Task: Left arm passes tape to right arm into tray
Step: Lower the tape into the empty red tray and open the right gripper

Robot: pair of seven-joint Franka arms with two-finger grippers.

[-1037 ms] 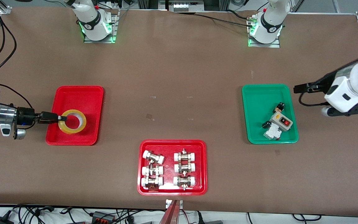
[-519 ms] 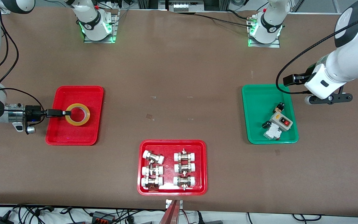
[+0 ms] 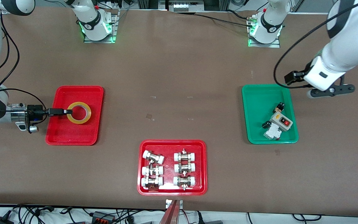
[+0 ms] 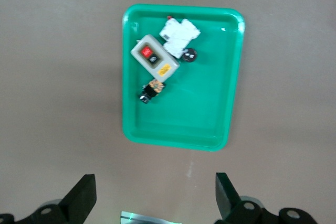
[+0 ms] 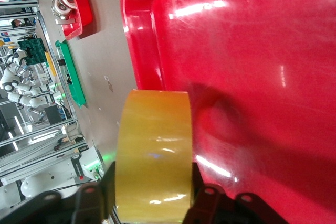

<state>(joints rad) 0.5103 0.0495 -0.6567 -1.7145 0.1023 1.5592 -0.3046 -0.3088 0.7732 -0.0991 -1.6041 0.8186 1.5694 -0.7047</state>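
The yellow tape [image 3: 79, 112] is held tilted in my right gripper, above the plain red tray [image 3: 73, 137]. My right gripper [image 3: 63, 111] reaches in slanting downward from the right arm's end of the table. It is shut on the roll's edge. In the right wrist view its fingers sit against both flat sides of the tape [image 5: 153, 150] above the tray [image 5: 252, 61]. My left gripper [image 3: 331, 90] hangs open and holds nothing over bare table beside the green tray [image 3: 253, 93]. The left wrist view shows its fingertips [image 4: 84, 195] spread wide.
The green tray [image 4: 233, 85] holds a grey switch box [image 3: 281, 120] and small parts. A second red tray [image 3: 141, 168] with white-capped metal fittings [image 3: 183, 168] sits nearest the front camera. Both arm bases stand along the table edge farthest from that camera.
My right gripper carried the tape toward the tray's middle and down, away from the front camera. My left arm drew back toward its base, away from the green tray's corner.
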